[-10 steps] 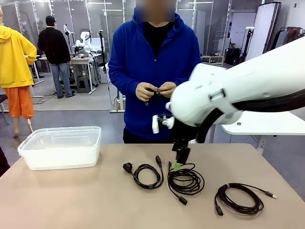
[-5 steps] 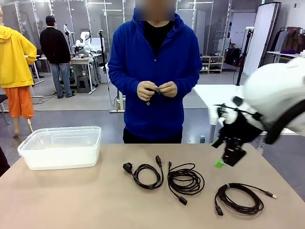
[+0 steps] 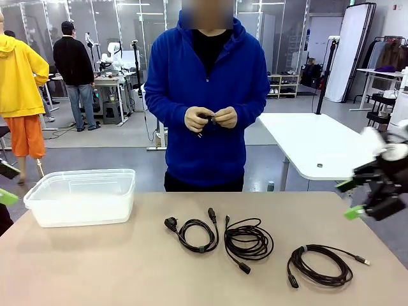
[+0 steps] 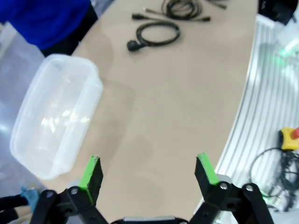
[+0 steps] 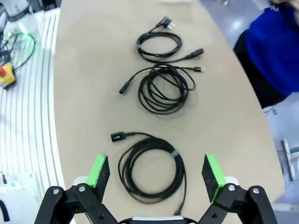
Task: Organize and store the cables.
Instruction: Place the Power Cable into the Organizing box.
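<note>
Currently I log three cables (image 3: 248, 241) on the table (image 3: 95, 274), which has a matte tan top. Each is a thin black cord wound into a flat round coil with small moulded plugs.

- The left coil (image 3: 194, 234) carries a chunky plug.
- The middle coil (image 5: 163, 88) lies just beside it, loosely wound.
- The right coil (image 3: 320, 264) sits apart from those two. It has a pale band round it and a silver-tipped end.

The right end effector (image 5: 156, 171) hangs off the table's right edge, its green-padded fingers spread wide and holding nothing. In its wrist view the right coil lies below, between the fingers, with the other two coils farther along the table.

The left end effector (image 4: 148, 169) is likewise wide and empty, above the table's left end. The coils are well apart from it.

A translucent plastic tub (image 3: 81, 196), rectangular with rounded corners, stands at the left of the table, between that end effector and the coils. At the far side a person in a blue hooded top has both hands (image 3: 210, 118) together at chest height, pinching a small dark piece (image 3: 205, 119) I cannot make out.
</note>
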`<action>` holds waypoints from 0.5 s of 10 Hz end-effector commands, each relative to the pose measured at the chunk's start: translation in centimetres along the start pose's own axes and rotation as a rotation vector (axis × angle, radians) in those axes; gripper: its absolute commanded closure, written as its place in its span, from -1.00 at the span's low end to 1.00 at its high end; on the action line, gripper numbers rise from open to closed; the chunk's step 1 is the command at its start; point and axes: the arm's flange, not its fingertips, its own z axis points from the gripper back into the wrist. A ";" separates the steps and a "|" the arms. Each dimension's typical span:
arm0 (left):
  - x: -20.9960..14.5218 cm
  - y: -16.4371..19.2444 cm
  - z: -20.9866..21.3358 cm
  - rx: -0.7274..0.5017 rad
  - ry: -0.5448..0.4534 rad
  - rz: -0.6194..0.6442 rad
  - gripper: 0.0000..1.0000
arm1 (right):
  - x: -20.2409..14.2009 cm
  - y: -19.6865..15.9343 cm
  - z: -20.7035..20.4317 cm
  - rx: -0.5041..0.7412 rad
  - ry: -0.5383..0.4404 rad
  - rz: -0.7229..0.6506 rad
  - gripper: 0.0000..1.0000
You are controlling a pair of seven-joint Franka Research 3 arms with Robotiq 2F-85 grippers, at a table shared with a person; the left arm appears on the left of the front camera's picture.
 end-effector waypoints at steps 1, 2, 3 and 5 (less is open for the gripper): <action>3.3 -1.9 -3.4 -0.092 0.086 -0.049 -1.00 | -4.5 1.6 3.8 -0.020 -0.127 -0.074 -1.00; 5.7 -2.8 -4.8 -0.139 0.179 -0.097 -1.00 | -6.1 1.3 5.9 0.003 -0.161 -0.148 -1.00; 7.4 -3.6 -6.3 -0.126 0.256 -0.151 -1.00 | -7.3 1.7 7.1 -0.011 -0.169 -0.224 -1.00; 10.9 -5.4 -9.8 -0.136 0.268 -0.207 -1.00 | -9.7 3.6 7.9 -0.046 -0.211 -0.258 -1.00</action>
